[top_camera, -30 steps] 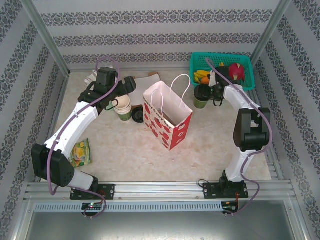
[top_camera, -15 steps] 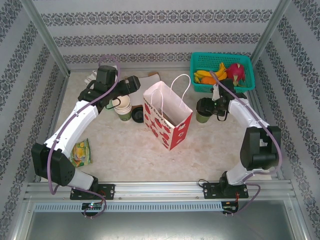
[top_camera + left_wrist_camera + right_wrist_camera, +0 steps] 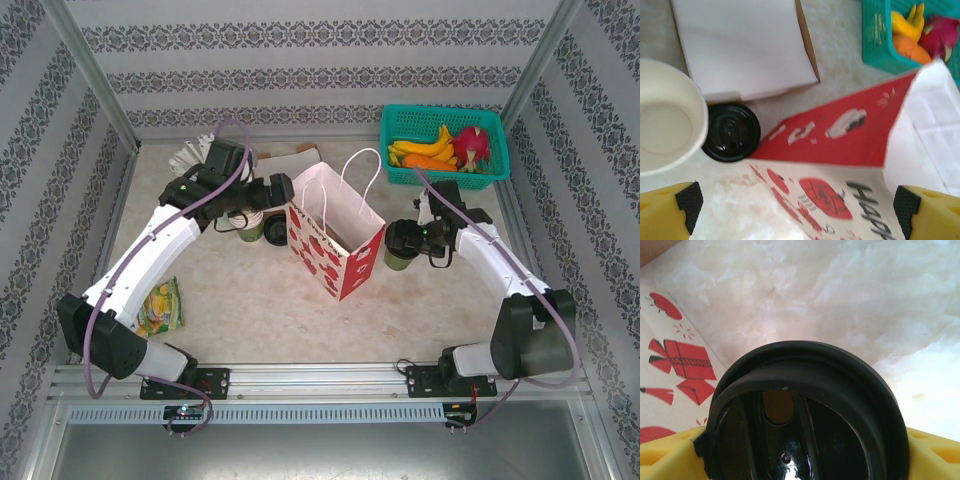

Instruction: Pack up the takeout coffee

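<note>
The takeout coffee (image 3: 399, 252), a green cup with a black lid (image 3: 805, 410), hangs just right of the open red-and-white paper bag (image 3: 335, 235). My right gripper (image 3: 404, 240) is shut on it. In the right wrist view the lid sits between the yellow fingers (image 3: 670, 452), and the bag's printed side (image 3: 670, 355) is at the left. My left gripper (image 3: 278, 190) is open above the bag's left side (image 3: 840, 140), with nothing between its fingertips (image 3: 687, 200).
Left of the bag stand stacked cream-lined cups (image 3: 248, 222) (image 3: 665, 125) and a loose black lid (image 3: 731, 132). A flat white box (image 3: 740, 45) lies behind them. A teal basket (image 3: 440, 108) of fruit sits at the back right. A snack packet (image 3: 160, 305) lies at the near left.
My right gripper has carried the lidded cup from beside the basket nearer, on the bag's right side. My left gripper has shifted right, towards the bag.
</note>
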{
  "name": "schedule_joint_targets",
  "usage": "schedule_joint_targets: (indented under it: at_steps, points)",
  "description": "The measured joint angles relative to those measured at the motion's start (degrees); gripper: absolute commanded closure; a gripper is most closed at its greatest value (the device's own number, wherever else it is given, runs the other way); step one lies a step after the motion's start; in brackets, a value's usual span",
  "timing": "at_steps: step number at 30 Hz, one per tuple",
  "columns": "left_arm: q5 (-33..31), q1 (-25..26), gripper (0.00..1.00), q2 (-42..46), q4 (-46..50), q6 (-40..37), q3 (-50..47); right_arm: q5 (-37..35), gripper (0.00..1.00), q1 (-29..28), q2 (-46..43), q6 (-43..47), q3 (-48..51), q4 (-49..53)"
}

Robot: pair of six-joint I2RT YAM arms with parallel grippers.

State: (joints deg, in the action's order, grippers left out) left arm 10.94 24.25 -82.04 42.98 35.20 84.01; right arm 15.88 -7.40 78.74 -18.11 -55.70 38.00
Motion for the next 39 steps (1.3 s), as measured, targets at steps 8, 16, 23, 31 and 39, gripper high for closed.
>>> schedule_joint_targets:
  at_steps: [8,16,23,31,39]
  points:
    - [0.09,1.53,0.05,-2.99,1.18,0.02,4.48,-1.31,0.11,-1.4,-1.36,0.07,0.72,1.73]
    - [1.99,1.53,0.39,-8.07,2.12,-0.57,8.07,-3.39,0.1,-1.4,-1.77,0.26,0.46,3.45]
    - [1.66,1.53,0.64,-9.9,4.9,-1.36,11.04,-3.54,0.07,-1.33,-1.75,1.44,-0.04,5.2]
    - [1.49,1.51,0.85,-12.94,8.48,-3.74,16.11,-3.58,0.04,-0.22,-1.7,1.79,-0.79,7.87]
    - [2.27,0.24,1.0,-14.82,10.75,-6.88,19.04,-3.65,0.02,-0.24,-1.79,1.01,-1.49,9.7]
